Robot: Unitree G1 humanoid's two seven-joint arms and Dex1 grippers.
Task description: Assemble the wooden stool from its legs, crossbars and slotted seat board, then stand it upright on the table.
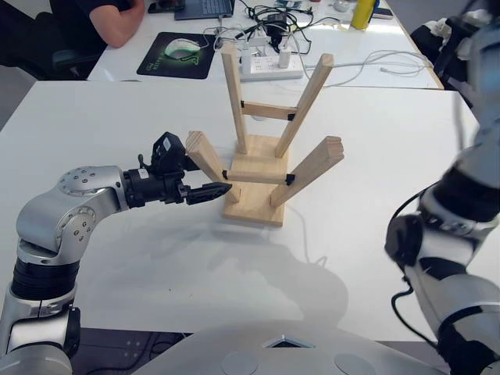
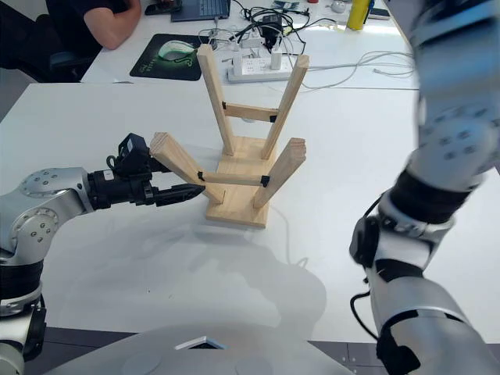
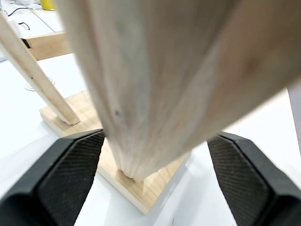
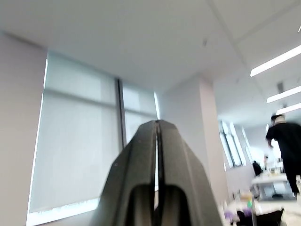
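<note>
Left gripper [image 1: 212, 190] sits around the middle of the near-left leg [image 1: 205, 156], coming in from the robot's left. The stool [image 1: 269, 148] stands upside down with its seat board [image 1: 254, 211] flat on the table [image 1: 117, 117], and that leg slants up and leftward over the gripper. At the left wrist, the pads [image 3: 70, 174] stand wide on either side of the leg, with no firm hold evident. At the right wrist, the right gripper [image 4: 157, 129] is closed, empty and aimed at the ceiling, so the other is nearer.
</note>
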